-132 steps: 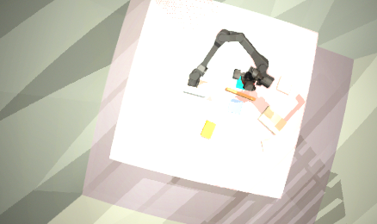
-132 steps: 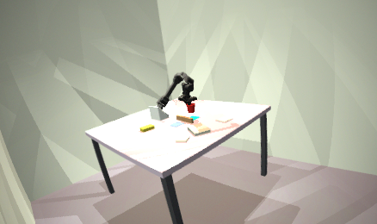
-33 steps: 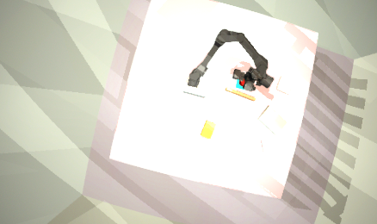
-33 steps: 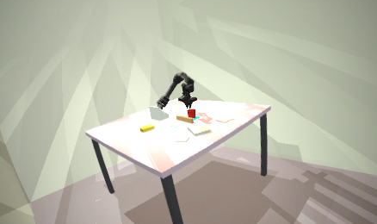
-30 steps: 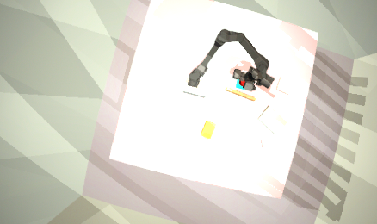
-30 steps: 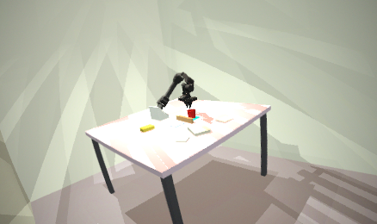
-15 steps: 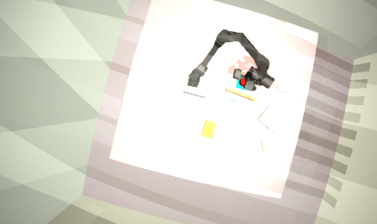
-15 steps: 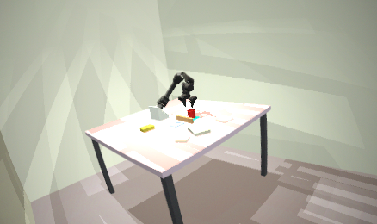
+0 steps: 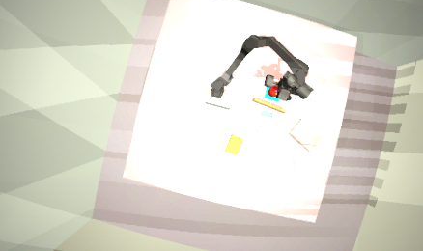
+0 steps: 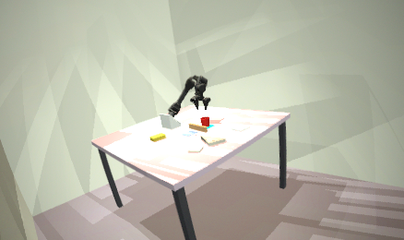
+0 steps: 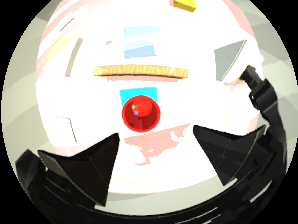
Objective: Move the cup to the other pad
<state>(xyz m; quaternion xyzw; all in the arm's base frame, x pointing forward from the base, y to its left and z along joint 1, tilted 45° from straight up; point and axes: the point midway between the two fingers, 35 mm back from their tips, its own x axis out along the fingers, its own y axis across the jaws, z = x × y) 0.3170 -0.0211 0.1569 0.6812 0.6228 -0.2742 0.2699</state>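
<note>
The red cup [image 9: 273, 91] [image 10: 205, 121] [image 11: 145, 121] stands upright on the cyan pad [image 9: 267, 97] [image 10: 210, 126] [image 11: 138, 92]. In the wrist view a green marble [image 11: 133, 106] and a blue marble [image 11: 136, 113] show inside it; other marbles cannot be made out. The light blue pad [image 9: 267, 114] [image 10: 189, 134] [image 11: 141, 42] bears no cup. My gripper [image 9: 276, 88] [image 10: 202, 108] [image 11: 157, 132] is wide open and empty, above the cup and apart from it.
A long orange-brown bar [image 9: 269, 105] [image 10: 198, 127] [image 11: 141, 72] lies between the two pads. A grey upright panel [image 10: 169, 121] [image 11: 229, 60] stands near the arm's base. A yellow block [image 9: 234, 145] [image 10: 158, 137] [image 11: 185, 5] and a pale flat block [image 10: 213, 139] lie farther off.
</note>
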